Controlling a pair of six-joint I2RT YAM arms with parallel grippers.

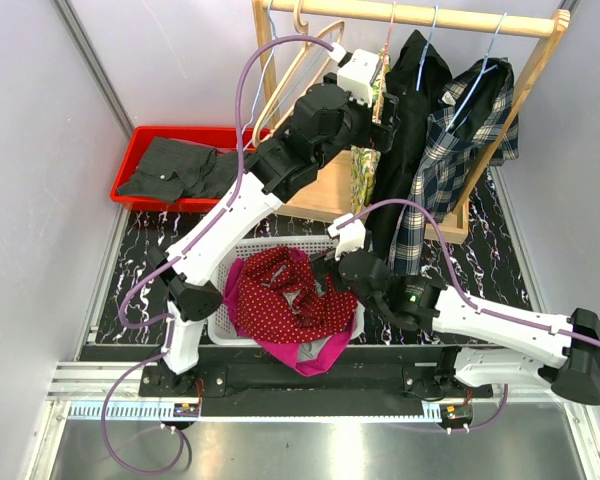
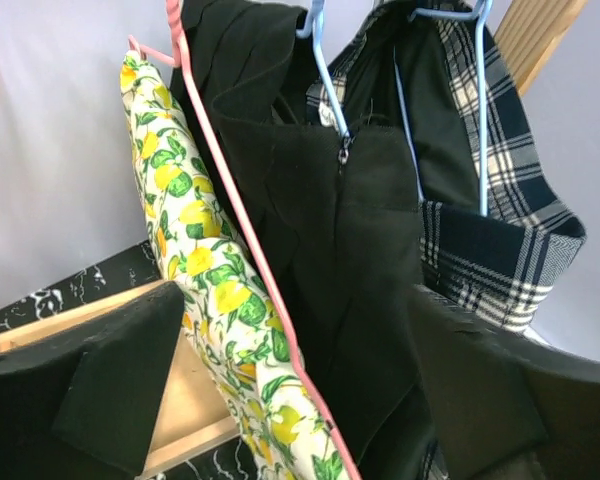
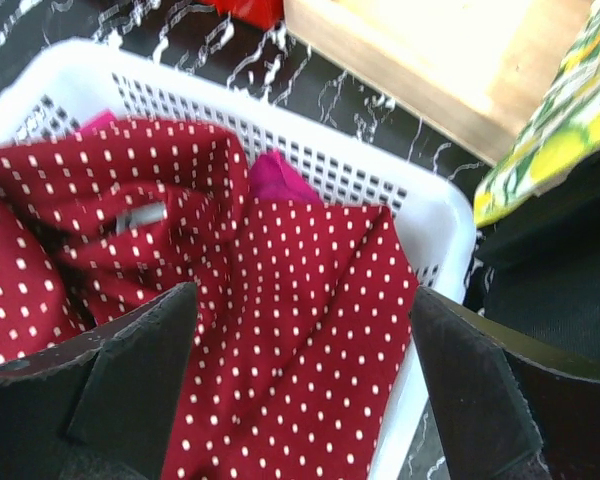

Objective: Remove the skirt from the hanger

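Observation:
The skirt (image 1: 365,165) is white with yellow lemons and green leaves and hangs on a pink hanger (image 1: 390,30) from the wooden rail. In the left wrist view the skirt (image 2: 205,260) and the pink hanger (image 2: 245,220) run down between my fingers. My left gripper (image 1: 380,108) (image 2: 295,400) is open, its jaws on either side of the skirt and not closed on it. My right gripper (image 1: 325,275) (image 3: 300,390) is open and empty, low over red polka-dot cloth (image 3: 300,330) in the white basket (image 3: 430,215). The skirt's hem (image 3: 555,140) shows at the right wrist view's upper right.
A black garment (image 1: 415,110) and a plaid shirt (image 1: 470,130) hang on blue hangers right of the skirt. Empty wooden hangers (image 1: 300,50) hang at its left. A red bin (image 1: 140,135) with a dark garment (image 1: 180,170) stands at back left. The rack's wooden base (image 1: 325,190) lies behind the basket.

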